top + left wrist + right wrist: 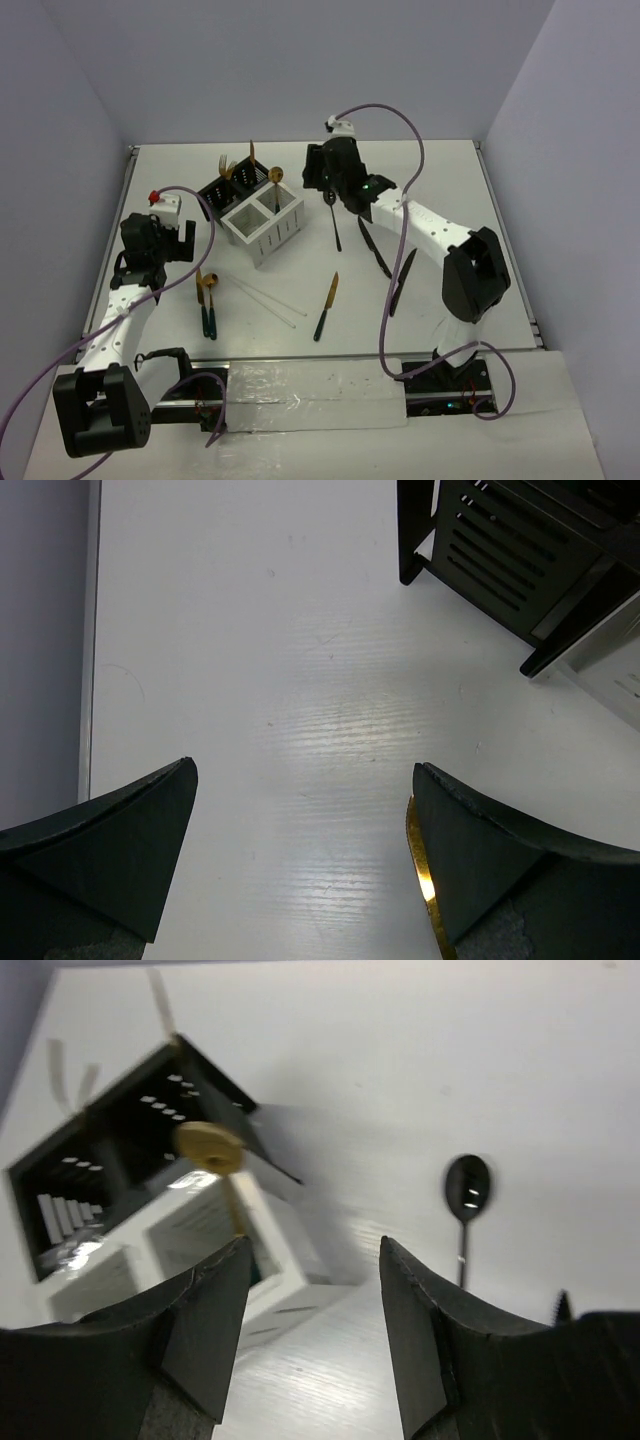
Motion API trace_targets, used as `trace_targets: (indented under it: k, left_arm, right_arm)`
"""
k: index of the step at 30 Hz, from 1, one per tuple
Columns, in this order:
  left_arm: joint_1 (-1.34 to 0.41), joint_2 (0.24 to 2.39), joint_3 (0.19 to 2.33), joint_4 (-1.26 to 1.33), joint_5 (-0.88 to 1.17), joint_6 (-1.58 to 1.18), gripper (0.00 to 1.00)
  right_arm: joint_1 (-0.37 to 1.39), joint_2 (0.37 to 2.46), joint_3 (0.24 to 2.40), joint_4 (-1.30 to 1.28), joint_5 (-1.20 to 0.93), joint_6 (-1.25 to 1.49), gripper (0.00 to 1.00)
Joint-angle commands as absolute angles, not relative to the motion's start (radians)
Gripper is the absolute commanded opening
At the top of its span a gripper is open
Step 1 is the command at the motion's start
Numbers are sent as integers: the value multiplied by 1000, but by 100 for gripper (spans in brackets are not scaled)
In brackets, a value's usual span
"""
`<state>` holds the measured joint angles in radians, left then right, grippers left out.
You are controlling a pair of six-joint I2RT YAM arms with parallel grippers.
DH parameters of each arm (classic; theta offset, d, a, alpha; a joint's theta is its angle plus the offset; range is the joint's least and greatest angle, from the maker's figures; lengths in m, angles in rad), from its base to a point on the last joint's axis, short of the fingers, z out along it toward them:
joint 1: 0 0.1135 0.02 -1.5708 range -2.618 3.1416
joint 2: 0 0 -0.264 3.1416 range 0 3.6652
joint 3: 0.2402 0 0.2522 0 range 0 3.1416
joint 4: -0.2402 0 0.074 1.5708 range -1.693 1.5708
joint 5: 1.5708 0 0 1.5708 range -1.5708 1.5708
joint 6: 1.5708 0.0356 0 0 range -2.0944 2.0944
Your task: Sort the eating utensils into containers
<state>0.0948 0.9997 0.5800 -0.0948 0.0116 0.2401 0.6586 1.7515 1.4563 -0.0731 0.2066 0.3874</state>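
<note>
Aim matters: right fingers [200,1330] hang spread and empty just right of the white box [270,240], where a gold spoon [276,177] stands; black spoon [334,220] lies on the table [450,170] beside that box, so I'd pinch its handle squarely; left fingers [110,860] gape too.

White table [470,200]: matte, faint scuffs. Left wrist view shows fine streaks across bright glare patch on it, plus few small dark specks. Thin metal rim [127,210] runs along left, near and right sides. 3 plain walls [300,60], pale lilac-grey, close in table at left, back and right. Back wall darker toward top, right wall brightest. Clear glossy film [300,385] lies flat on near edge, wrinkled, catching light. Right wrist view blurred, table there plain white.
</note>
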Motion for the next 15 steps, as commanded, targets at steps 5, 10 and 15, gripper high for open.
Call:
trace_targets:
  k: [5,10,15]
  left_arm:
    - [104,977,583,-64,26,241,99]
    - [104,976,584,-66,34,239,99]
    - [106,977,583,-67,29,241,99]
  right_arm:
    - [580,1920,1617,-457,189,414,77]
    - [566,2034,1692,-526,199,388,71]
    - [545,2152,1788,-624,206,362,65]
